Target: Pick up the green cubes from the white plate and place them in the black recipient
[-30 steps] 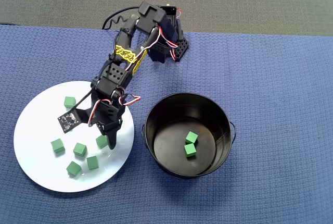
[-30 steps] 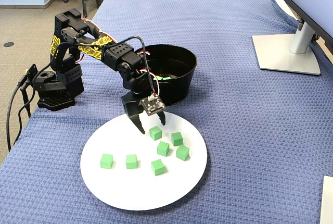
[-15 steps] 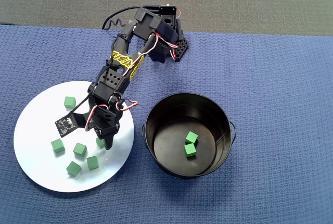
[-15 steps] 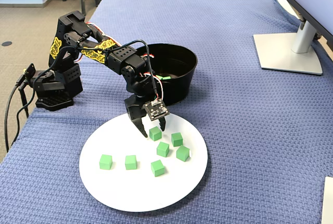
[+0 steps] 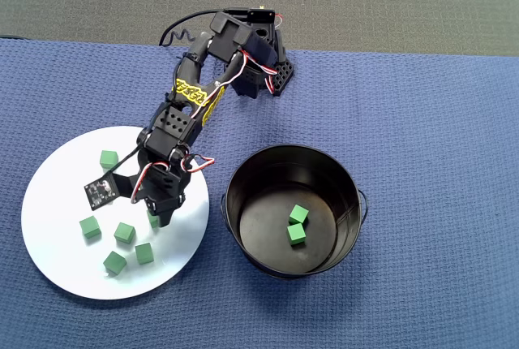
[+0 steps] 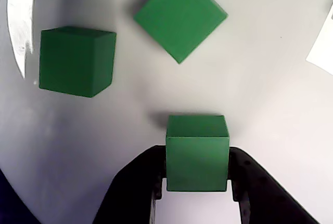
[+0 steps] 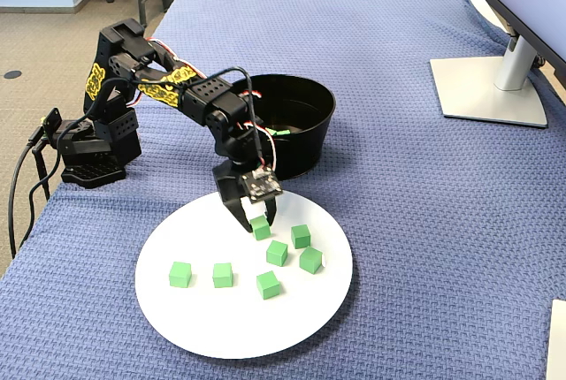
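The white plate [image 5: 57, 195] lies at the left of the overhead view. On it my gripper [image 5: 158, 217] is lowered, its two black fingers pressed against both sides of one green cube [image 6: 197, 152], which still rests on the plate [image 6: 270, 104]. In the fixed view this cube [image 7: 260, 228] sits at the plate's far edge, under the gripper [image 7: 256, 224]. Several other green cubes [image 5: 123, 233] lie loose on the plate [image 7: 221, 327]. The black recipient [image 5: 259, 174] stands right of the plate and holds two green cubes [image 5: 298, 224].
The arm's base [image 5: 268, 73] sits at the blue cloth's far edge, behind plate and bucket [image 7: 309, 133]. A monitor stand [image 7: 486, 88] occupies the right of the fixed view, and a white object [image 7: 557, 340] shows at its lower right corner.
The gripper has shifted slightly left over the cube nearest the bucket. Its fingers have closed in from either side of that cube.
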